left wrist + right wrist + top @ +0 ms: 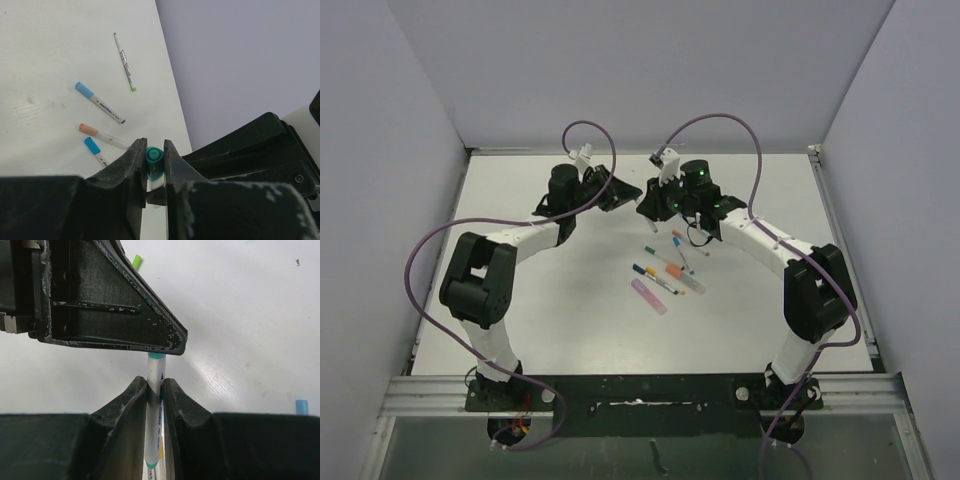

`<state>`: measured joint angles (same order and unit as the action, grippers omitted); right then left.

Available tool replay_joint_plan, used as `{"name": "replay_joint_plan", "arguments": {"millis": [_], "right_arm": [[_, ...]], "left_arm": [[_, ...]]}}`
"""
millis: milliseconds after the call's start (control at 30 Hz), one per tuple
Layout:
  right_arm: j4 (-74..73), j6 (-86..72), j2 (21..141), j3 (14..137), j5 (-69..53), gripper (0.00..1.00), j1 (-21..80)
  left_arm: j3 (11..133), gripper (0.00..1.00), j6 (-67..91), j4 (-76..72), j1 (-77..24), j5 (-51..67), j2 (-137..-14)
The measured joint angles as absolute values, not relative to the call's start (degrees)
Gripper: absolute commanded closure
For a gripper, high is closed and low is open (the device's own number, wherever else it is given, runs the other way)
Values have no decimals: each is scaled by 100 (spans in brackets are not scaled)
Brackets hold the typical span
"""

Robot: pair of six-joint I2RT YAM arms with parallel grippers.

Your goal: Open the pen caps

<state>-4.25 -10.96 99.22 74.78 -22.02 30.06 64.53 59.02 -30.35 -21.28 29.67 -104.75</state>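
A pale pen body [155,374] with a teal cap [154,158] on its end is held in the air between both grippers at the back middle of the table. My left gripper [154,150] is shut on the teal cap, and its black fingers cover most of the cap in the right wrist view [157,355]. My right gripper [155,386] is shut on the pen body just below the cap. In the top view the left gripper [623,193] and the right gripper [647,205] meet tip to tip.
Several pens lie on the white table [570,300] in front of the grippers: one with a pink cap [648,296], one with an orange cap [674,270]. The left wrist view shows a blue-capped pen [99,102], an orange-capped pen [102,136] and a green-tipped pen [125,61]. Grey walls stand close around.
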Motion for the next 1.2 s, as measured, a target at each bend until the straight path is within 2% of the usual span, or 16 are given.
{"name": "replay_joint_plan", "arguments": {"millis": [300,567,767,1000,1200], "right_arm": [[45,-1096,9817,7258,-2239,100,2961],[-1138,-1076,9566,6733,-2401,100,2915],[-1332,-1046,9524,6718,-2290,100,2847],[-1549,-808,9509,7142,-1787,100,2198],[-1522,-668,9515,7319,-1400,100,1737]], "left_arm": [[6753,100,6195,-2797,-1896,3459,-10597],[7019,100,6445,-3356,-825,2530,-10597],[7083,100,6353,-3194,-790,2434,-10597],[7819,100,5319,-1402,-854,2565,-10724],[8608,100,4134,491,-860,2082,-11190]]}}
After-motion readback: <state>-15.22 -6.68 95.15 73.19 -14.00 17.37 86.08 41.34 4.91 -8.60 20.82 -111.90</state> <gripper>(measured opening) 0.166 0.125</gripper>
